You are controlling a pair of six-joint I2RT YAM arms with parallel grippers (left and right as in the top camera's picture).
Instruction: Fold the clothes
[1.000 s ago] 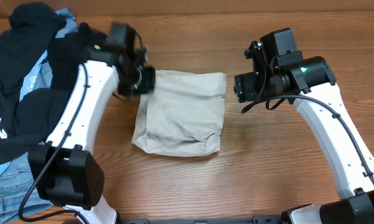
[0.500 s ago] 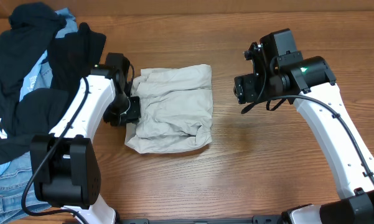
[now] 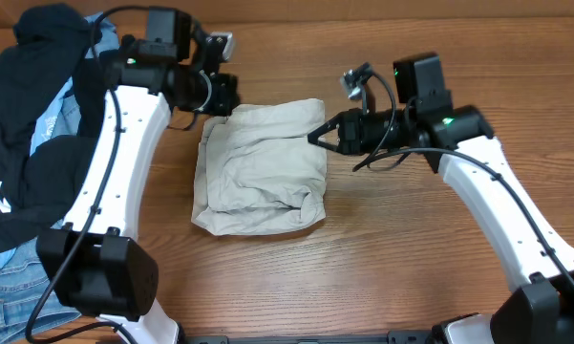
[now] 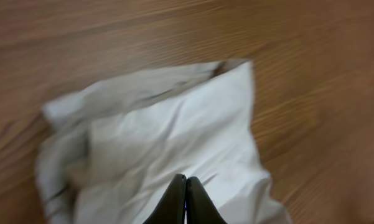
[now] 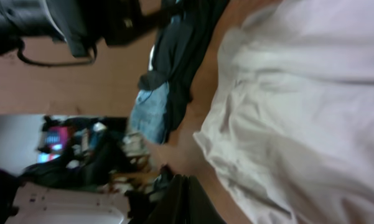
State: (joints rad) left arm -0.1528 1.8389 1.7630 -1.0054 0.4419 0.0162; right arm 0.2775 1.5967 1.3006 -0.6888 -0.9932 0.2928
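Khaki shorts (image 3: 263, 177) lie in the centre of the frame as a rough, crumpled bundle on the wooden table (image 3: 411, 258). We see the left gripper (image 3: 227, 99) at their upper left edge and the right gripper (image 3: 315, 137) at their upper right corner. Both have their jaws pressed together, with no cloth between them that we can see. We judge that closed tips pushing in could bunch the loose layers and spoil the fold, or shove the bundle toward the pile of dark and blue garments (image 3: 29, 115) at upper left. The wood looks smooth, so cloth would slide easily. Beyond the table, the right wrist view shows only blurred clutter.
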